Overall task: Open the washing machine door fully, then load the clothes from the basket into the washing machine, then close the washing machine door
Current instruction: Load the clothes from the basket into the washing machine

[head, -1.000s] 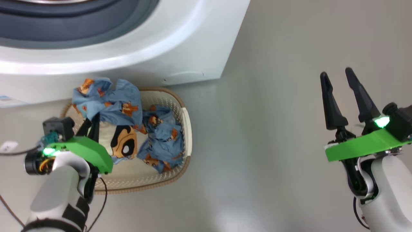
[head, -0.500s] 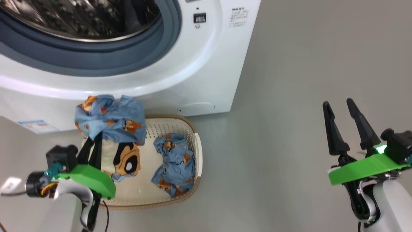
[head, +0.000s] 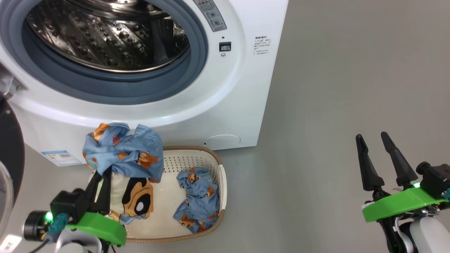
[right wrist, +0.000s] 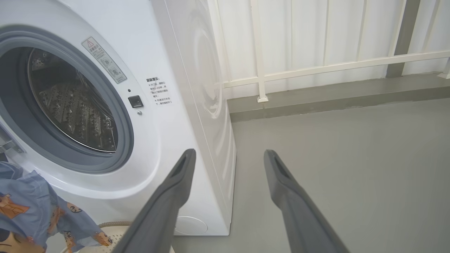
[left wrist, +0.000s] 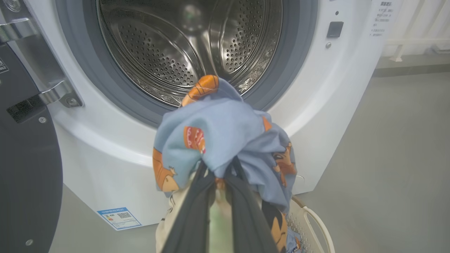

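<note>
Steel drum ahead: with left hand pinching the clothes just above the basket, lift over the grey rubber ring, release deep inside. Leave right hand spread, well apart.

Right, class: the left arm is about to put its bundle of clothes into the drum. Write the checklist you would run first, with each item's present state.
1. Washing machine door swung aside: ok.
2. Drum mouth unobstructed: ok.
3. Left gripper shut on the held blue garment: ok.
4. Cream piece hanging from the bundle clears the basket rim: cannot tell.
5. Right gripper open, empty, off to the side: ok.
6. Basket emptied: not ok, a second blue garment lies inside.
</note>
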Controlling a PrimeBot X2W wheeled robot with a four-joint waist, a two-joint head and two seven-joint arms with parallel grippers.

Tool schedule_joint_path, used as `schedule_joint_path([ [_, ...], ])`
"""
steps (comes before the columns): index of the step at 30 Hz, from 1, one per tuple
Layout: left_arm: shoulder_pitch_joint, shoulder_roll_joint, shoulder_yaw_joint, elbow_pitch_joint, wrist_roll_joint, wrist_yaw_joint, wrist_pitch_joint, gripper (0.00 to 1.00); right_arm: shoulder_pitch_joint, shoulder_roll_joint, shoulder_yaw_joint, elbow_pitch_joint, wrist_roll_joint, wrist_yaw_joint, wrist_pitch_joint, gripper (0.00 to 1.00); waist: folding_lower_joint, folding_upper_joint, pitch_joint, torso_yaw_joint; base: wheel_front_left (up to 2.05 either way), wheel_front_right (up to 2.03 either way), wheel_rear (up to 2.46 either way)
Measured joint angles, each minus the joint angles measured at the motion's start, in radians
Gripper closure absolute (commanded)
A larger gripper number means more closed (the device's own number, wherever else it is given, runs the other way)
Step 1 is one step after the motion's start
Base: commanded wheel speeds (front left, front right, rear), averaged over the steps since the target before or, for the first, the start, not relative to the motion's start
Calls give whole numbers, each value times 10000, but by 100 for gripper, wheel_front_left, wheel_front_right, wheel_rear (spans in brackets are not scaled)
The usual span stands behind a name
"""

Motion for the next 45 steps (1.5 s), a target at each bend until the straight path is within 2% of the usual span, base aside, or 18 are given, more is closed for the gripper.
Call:
schedule_joint_path([
  [9,848,-199,284,-1198,213,61,0,100,217,4,-105,-21,0,0,0,0,1,0,-151,-2,0,0,0],
  [21,824,-299,612,-1331,265,-4,0,100,278,33,-117,-61,0,0,0,0,2,0,131,-79,0,0,0],
  [37,-1374,40,928,-1461,531,-17,-2,100,-80,146,-171,-151,0,0,0,0,2,0,962,-276,0,0,0],
  [45,-3324,221,1066,-370,504,-104,-44,100,-489,226,-171,-190,0,0,0,0,3,0,1544,-357,0,0,0],
])
